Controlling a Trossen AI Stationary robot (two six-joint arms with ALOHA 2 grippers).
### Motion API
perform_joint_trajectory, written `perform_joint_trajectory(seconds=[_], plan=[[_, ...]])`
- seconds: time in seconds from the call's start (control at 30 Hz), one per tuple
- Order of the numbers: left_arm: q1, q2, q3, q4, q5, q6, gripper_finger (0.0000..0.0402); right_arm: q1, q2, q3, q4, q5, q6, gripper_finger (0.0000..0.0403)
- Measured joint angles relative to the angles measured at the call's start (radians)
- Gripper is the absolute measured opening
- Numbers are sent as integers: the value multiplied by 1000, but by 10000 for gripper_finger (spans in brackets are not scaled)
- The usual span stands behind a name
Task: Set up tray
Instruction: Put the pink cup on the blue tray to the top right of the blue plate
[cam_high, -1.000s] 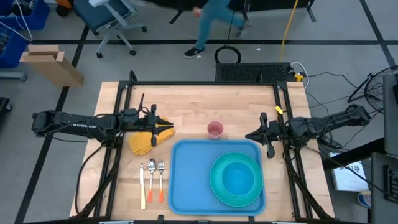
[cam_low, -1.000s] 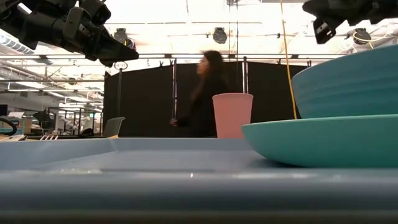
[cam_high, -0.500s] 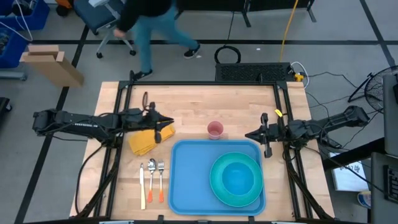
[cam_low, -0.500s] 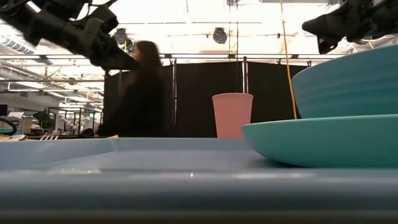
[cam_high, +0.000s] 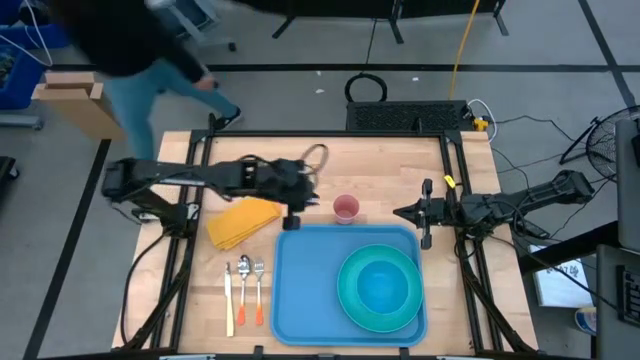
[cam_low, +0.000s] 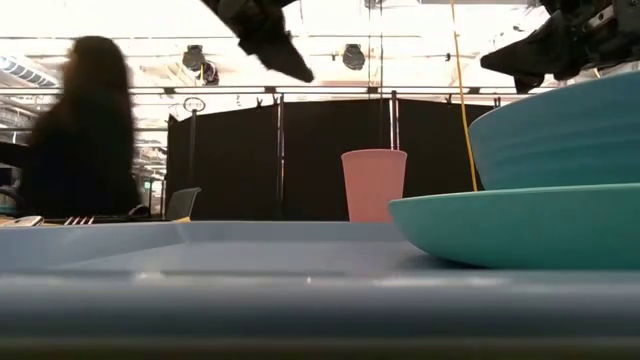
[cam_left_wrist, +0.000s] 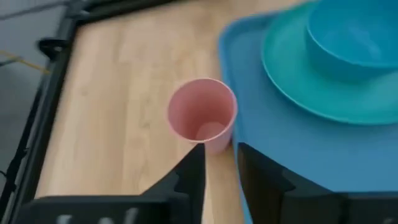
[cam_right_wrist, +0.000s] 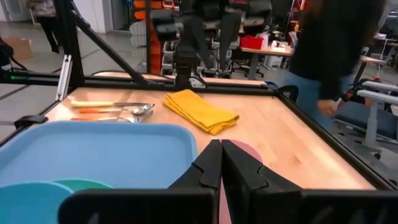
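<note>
The sky-blue tray (cam_high: 300, 290) lies flat at the table's near edge. It carries a teal plate (cam_high: 350, 300) with a teal bowl (cam_high: 382, 282) in it. A pink cup (cam_high: 346, 208) (cam_left_wrist: 203, 119) stands upright on the wood just beyond the tray's far rim. My left gripper (cam_high: 305, 203) (cam_left_wrist: 219, 155) hovers just left of the cup, above the table. Its fingers are a little apart and touch nothing. My right gripper (cam_high: 400, 213) (cam_right_wrist: 219, 155) is shut and hangs right of the cup, off the tray's far right corner.
A folded yellow napkin (cam_high: 240, 220) lies left of the tray. A knife, spoon and fork (cam_high: 245, 290) lie side by side nearer the table's near edge. Bare wood stretches along the far half. A person (cam_high: 130, 50) walks on the floor beyond the far left corner.
My left gripper has risen from over the yellow napkin and swung toward the table's right, ending beside the pink cup. The napkin stays on the wood. My right arm has hardly moved. The person behind the table has walked from the middle toward the left.
</note>
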Motion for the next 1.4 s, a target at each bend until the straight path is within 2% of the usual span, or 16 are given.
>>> perform_joint_trajectory(seconds=[0.23,0.4,0.6,0.8,0.97,1.2,1.4], plan=[[24,280,393,-280,-4,7,170,0,0,0,-11,0,1,1],[27,449,525,-322,-3,68,209,0,0,0,-11,0,1,1],[54,555,593,-315,-4,105,232,0,0,0,-31,-1,17,1],[127,566,600,-302,-1,88,235,0,0,0,-31,-2,17,1],[188,573,600,-310,111,49,235,0,0,0,-37,-3,17,1],[177,598,598,-333,188,38,235,0,0,0,-37,-3,21,0],[151,597,598,-338,159,22,235,0,0,0,-44,-3,24,0]])
